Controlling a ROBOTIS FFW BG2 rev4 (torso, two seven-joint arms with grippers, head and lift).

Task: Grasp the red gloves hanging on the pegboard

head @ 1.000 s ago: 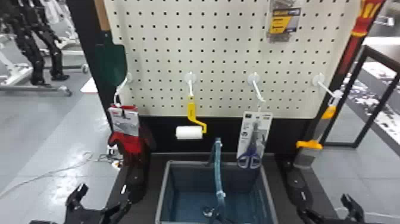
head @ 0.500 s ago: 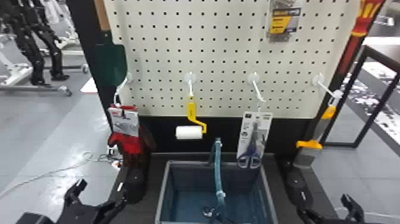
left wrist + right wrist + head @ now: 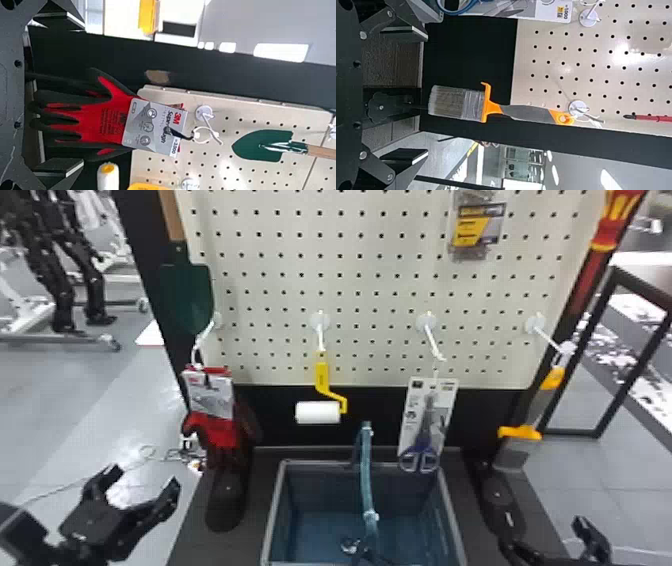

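2 red gloves (image 3: 212,432) vert., tips down

Workshop: tool-hung pegboard (image 3: 380,280), other robots (image 3: 55,265) behind.

Head looking down, wrists facing shared pegboard (image 3: 380,265)

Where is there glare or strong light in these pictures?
Right wrist view: a bright sheen on the pegboard. Left wrist view: bright white patches in the room behind the board. Head view: the pegboard evenly lit, no glare on the red gloves.
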